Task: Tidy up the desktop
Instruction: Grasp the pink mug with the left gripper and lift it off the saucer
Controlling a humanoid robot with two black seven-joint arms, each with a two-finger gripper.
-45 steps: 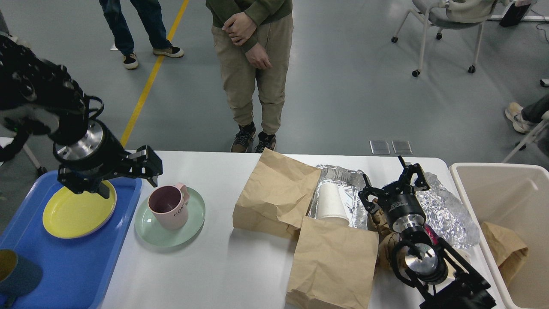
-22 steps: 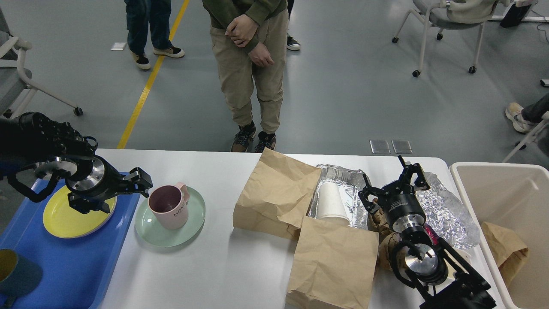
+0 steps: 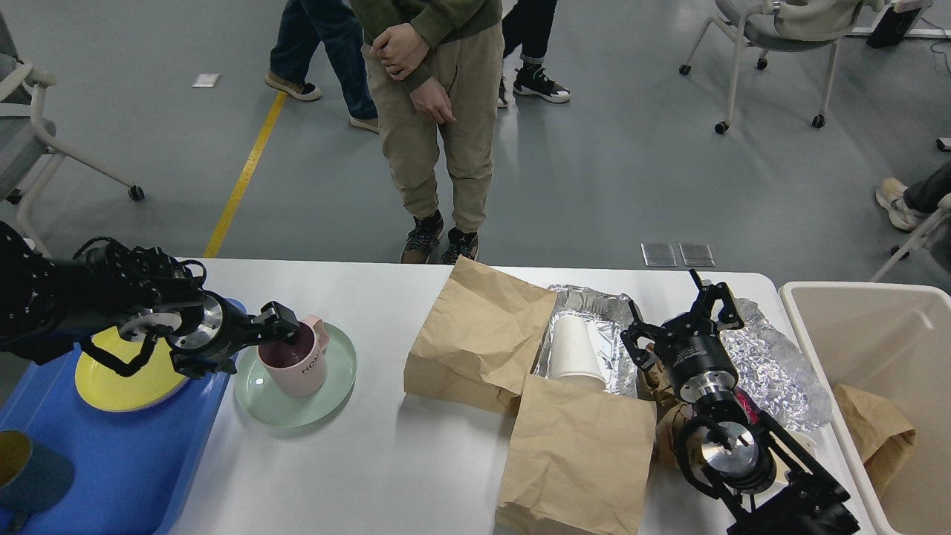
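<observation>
The white desktop (image 3: 386,461) carries a pink mug (image 3: 301,368) standing on a green plate (image 3: 297,405). My left gripper (image 3: 281,331) reaches in from the left, and its fingertips sit at the mug's left rim, over the opening. It looks open, though it is dark against the mug. My right gripper (image 3: 695,308) is open with its fingers spread, above crumpled brown paper (image 3: 669,423) and foil. Two brown paper bags (image 3: 483,334) (image 3: 579,453) lie in the middle. A white paper cup (image 3: 576,349) lies in a foil tray (image 3: 594,305).
A blue tray (image 3: 111,461) at the left holds a yellow plate (image 3: 111,386) and a dark blue cup (image 3: 22,468). A beige bin (image 3: 877,334) at the right holds a brown paper bag (image 3: 877,431). Crumpled foil (image 3: 773,364) lies near it. People stand beyond the far edge.
My left arm has come down and moved right, from above the yellow plate to the pink mug's rim. The right arm has not moved. The people behind have shifted.
</observation>
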